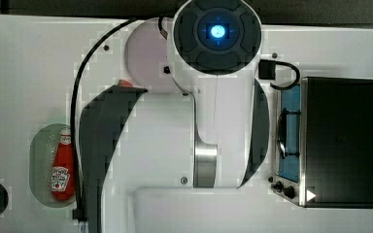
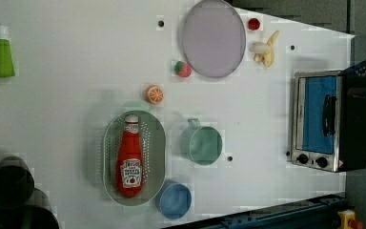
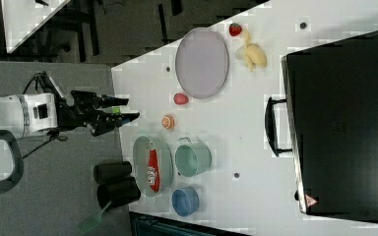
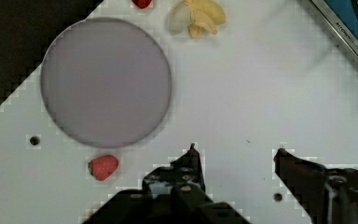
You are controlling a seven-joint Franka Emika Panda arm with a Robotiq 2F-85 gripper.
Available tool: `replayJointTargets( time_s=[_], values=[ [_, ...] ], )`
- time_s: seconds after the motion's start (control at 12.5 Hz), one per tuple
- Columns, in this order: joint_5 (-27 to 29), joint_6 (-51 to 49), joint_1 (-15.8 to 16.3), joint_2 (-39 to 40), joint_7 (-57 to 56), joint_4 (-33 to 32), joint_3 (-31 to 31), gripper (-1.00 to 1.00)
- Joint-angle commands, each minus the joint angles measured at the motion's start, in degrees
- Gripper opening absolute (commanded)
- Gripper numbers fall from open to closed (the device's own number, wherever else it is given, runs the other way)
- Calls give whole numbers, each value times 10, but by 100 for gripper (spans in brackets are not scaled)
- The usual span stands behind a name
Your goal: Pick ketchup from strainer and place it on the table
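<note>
1. Red plastic catches the eye first: the ketchup (image 2: 129,160) lies flat inside the strainer (image 2: 158,157), white cap pointing toward the orange slice (image 2: 154,94), label facing up.
2. That pale green strainer sits on the table (image 2: 76,71) close to the edge nearest the two dark cylinders (image 2: 9,183).
3. Beside the strainer, further in from that edge, stands a green cup (image 2: 202,144) with a handle, and a blue cup (image 2: 174,200) sits near the strainer's bottle-base end, close to the table's edge.
4. The gripper (image 4: 235,151) hangs above the bare tabletop with its fingers spread wide and nothing between them; in the right view the gripper (image 3: 123,109) is over the table's edge, well apart from the strainer.
5. A grey-lilac plate (image 4: 107,81) lies ahead of the fingers, with a strawberry (image 4: 103,167) just beside its rim.
6. A peeled banana (image 2: 265,47) and a second strawberry (image 2: 253,24) lie past the plate; a toaster oven (image 2: 321,121) stands at the far side.
</note>
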Motion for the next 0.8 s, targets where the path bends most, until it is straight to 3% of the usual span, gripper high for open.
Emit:
replayJointTargets(
  time_s=[0.08,0.24,0.8],
  values=[
    [34,-53,-65,-88,4,-65,72,58],
    [36,-51,-53,-80,4,-65,105,99],
    [36,-25,-34,-38,9,-67,292,100]
  ],
)
